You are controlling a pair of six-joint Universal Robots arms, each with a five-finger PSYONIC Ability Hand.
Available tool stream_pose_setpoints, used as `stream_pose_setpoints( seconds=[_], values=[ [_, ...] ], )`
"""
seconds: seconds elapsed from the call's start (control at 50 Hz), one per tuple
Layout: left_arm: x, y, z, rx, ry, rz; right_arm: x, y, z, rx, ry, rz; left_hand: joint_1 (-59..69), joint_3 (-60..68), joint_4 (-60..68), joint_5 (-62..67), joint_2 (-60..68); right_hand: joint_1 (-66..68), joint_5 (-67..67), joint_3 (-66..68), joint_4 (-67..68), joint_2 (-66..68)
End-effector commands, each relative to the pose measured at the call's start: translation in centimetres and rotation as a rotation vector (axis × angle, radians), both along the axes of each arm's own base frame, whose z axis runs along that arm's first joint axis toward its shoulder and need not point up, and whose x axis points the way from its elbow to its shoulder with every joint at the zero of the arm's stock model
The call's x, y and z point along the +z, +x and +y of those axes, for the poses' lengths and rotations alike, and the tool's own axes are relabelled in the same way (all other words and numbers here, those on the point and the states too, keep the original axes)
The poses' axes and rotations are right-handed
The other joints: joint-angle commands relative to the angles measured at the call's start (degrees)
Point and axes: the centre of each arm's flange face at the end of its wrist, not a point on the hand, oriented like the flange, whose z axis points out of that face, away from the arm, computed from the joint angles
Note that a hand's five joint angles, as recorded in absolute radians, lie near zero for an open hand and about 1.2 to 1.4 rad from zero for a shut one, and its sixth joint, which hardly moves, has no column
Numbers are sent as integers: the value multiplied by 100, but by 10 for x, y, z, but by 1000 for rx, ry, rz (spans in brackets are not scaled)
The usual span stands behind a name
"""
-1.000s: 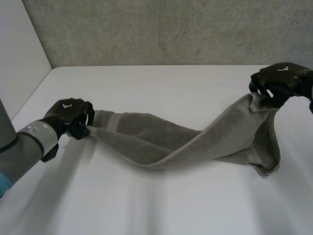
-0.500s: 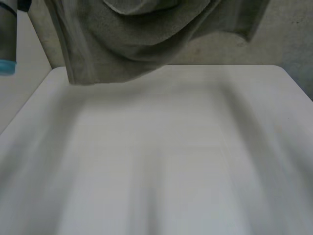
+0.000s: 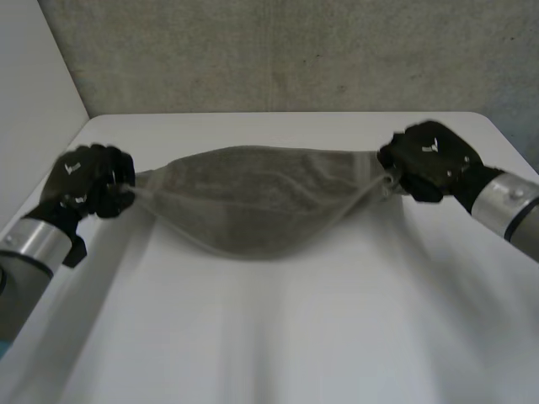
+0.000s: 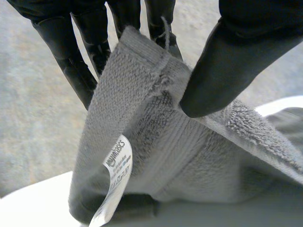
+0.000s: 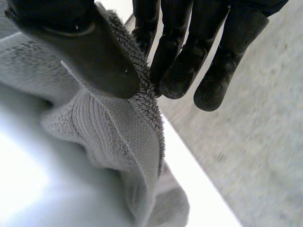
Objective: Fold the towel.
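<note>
A grey towel [image 3: 253,198] hangs stretched between my two hands over the far half of the white table [image 3: 278,337], sagging in the middle. My left hand [image 3: 84,181] pinches its left end. In the left wrist view the thumb [image 4: 222,71] presses the towel's hemmed corner [image 4: 142,109] against the fingers [image 4: 71,56], and a white label [image 4: 116,175] hangs below. My right hand [image 3: 425,160] grips the right end. In the right wrist view the thumb [image 5: 90,52] and fingers [image 5: 189,61] squeeze the towel's edge [image 5: 118,127].
A grey textured wall [image 3: 295,50] stands just behind the table's far edge. A pale wall [image 3: 34,109] runs along the table's left side. The table's right far corner [image 3: 488,122] lies near my right hand.
The towel was first draped low between wide-apart hands, then swung up close before the camera. Now it is back down over the table, held taut, with both hands nearer each other.
</note>
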Motion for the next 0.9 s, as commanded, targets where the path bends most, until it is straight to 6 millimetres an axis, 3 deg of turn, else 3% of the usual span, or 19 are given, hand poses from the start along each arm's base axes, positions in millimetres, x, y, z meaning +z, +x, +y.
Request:
stream_pose_setpoints(
  seconds=[0.02,0.08,0.18,0.2,0.28,0.3,0.34,0.44,0.56,0.64,0.68,0.7,0.74,0.76,0.8,0.82,0.86,0.9],
  values=[
    [-1,1,19,-16,-8,-54,-1,-19,11,-76,105,-31,286,76,221,157,204,410,348,321,293,521],
    [6,7,24,4,-25,-60,7,-25,14,-98,129,-48,286,76,221,157,204,410,348,321,293,521],
    [29,16,31,39,-70,-60,42,-52,22,-191,197,-142,286,76,221,157,204,410,348,321,293,521],
    [38,18,33,50,-86,-56,42,-52,22,-191,197,-142,286,76,221,157,204,410,348,321,293,521],
    [71,24,41,77,-148,-56,73,-68,25,-243,151,-198,286,76,221,157,204,410,348,321,293,521],
    [71,24,41,77,-148,-56,73,-68,25,-243,151,-198,286,76,221,157,204,410,348,321,293,521],
    [87,25,46,82,-178,-50,92,-77,29,-261,127,-232,286,76,221,157,204,410,348,321,293,521],
    [102,24,52,77,-191,-32,119,-86,38,-284,127,-273,286,76,221,157,204,410,348,321,293,521],
    [104,21,53,69,-155,-31,142,-92,43,-317,138,-276,286,76,221,157,204,410,348,321,293,521],
    [99,22,49,71,-138,-35,135,-94,38,-327,159,-265,286,76,221,157,204,410,348,321,293,521],
    [79,22,37,70,-56,-33,126,-92,33,-321,185,-251,286,76,221,157,204,410,348,321,293,521],
    [79,22,37,70,-56,-33,126,-92,33,-321,185,-251,286,76,221,157,204,410,348,321,293,521],
    [59,19,25,56,23,-31,100,-77,23,-276,256,-199,286,76,221,157,204,410,348,321,293,521],
    [59,19,24,56,23,-31,100,-77,23,-276,257,-199,286,76,221,157,204,410,348,321,293,521],
    [36,10,7,26,102,-44,76,-56,18,-262,297,-108,286,76,221,157,204,410,348,321,293,521],
    [36,10,7,26,103,-44,76,-56,18,-262,298,-108,286,76,221,157,204,410,348,321,293,521],
    [26,5,-4,20,133,-61,56,-44,10,-307,311,9,286,76,221,157,204,410,348,321,293,521],
    [14,4,-25,64,198,-103,48,-39,4,-328,307,69,286,76,221,157,204,410,348,321,293,521]
  ],
)
